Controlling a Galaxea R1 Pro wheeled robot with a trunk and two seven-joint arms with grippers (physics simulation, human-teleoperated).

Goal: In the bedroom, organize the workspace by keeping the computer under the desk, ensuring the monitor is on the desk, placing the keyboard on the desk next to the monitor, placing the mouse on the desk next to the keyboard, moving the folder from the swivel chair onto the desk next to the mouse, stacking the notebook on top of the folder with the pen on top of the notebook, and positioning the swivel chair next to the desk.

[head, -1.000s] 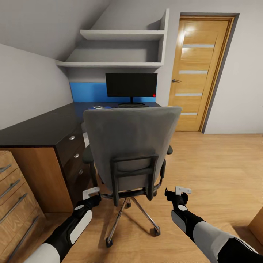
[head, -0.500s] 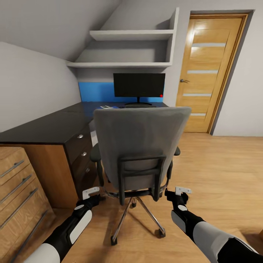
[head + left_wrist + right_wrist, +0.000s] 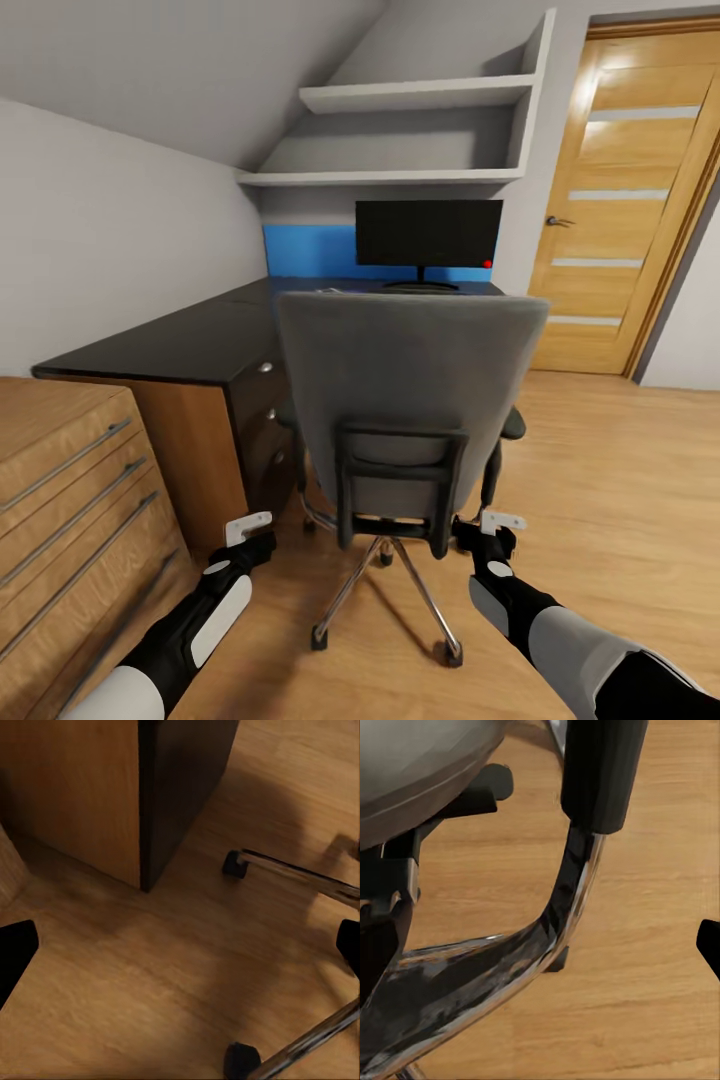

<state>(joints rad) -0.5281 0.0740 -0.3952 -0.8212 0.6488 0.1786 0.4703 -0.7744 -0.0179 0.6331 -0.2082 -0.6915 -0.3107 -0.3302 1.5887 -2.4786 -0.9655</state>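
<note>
In front of the robot, the chair (image 3: 410, 400) stands with its back to the camera, close against the bench (image 3: 190, 345). The monitor (image 3: 428, 235) sits on the bench's far end. Left claw (image 3: 247, 528) and right claw (image 3: 497, 525) hang low beside the chair base, fingers seemingly apart.

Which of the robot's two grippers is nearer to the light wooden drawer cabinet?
Left. The left gripper hangs low just beside the light wooden drawer cabinet; the right gripper is across the grey swivel chair, farther away.
</note>
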